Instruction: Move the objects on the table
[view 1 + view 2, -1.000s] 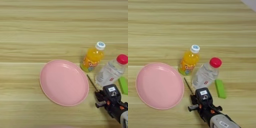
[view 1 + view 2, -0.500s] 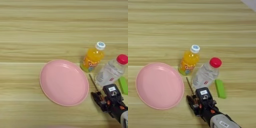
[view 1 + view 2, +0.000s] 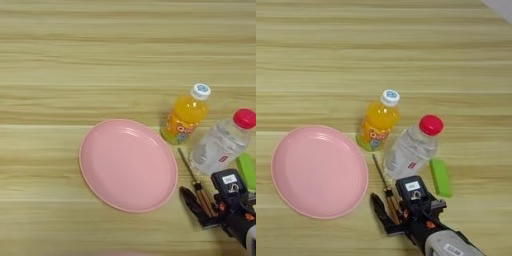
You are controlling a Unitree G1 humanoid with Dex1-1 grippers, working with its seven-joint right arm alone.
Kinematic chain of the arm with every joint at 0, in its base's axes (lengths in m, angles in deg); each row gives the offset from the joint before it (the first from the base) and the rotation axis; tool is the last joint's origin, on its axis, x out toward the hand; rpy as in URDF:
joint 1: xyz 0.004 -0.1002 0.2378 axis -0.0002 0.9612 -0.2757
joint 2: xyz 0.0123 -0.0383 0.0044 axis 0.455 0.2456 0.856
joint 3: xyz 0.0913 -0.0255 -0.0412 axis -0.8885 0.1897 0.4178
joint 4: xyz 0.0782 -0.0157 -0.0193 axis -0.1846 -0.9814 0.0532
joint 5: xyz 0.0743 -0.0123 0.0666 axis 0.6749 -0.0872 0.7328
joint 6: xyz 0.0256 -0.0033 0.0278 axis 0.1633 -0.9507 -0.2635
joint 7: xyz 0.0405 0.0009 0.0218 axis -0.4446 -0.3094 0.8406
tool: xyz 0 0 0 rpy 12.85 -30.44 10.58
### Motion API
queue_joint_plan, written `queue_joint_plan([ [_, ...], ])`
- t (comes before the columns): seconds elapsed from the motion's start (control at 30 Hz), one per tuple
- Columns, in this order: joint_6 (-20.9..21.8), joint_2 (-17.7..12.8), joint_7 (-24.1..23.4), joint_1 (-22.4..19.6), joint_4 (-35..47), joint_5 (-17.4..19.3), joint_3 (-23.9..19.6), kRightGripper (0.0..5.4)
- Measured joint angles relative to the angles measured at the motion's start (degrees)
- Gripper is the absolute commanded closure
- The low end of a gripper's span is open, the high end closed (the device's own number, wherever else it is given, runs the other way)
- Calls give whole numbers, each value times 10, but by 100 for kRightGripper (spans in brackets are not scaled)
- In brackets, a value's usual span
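The screwdriver [image 3: 187, 165] lies on the table [image 3: 100, 60] near the front right, its thin shaft pointing up-left and its yellow-brown handle toward me. My right gripper [image 3: 200, 199] comes in from the bottom right corner and is open around the handle. One black finger [image 3: 381, 212] lies along the handle's left side; the other is hidden under the gripper body. The clear plastic bottle [image 3: 408, 150] with a red cap stands upright just behind the gripper, apart from it.
A pink plate [image 3: 127, 165] sits left of the screwdriver, its rim close to the shaft. An orange juice bottle [image 3: 185, 117] with a white cap stands behind it. A small green block [image 3: 440, 177] lies right of the clear bottle.
A second ago the fingers were shut on the handle. They have since opened away from it, and have held nearly the same place for the last half second.
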Motion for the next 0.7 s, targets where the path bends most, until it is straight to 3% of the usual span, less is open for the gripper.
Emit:
queue_joint_plan([
  [0.17,0,1,0,0,-1,1,-7,4],
  [0.7,-2,16,-2,-15,-3,6,-40,4],
])
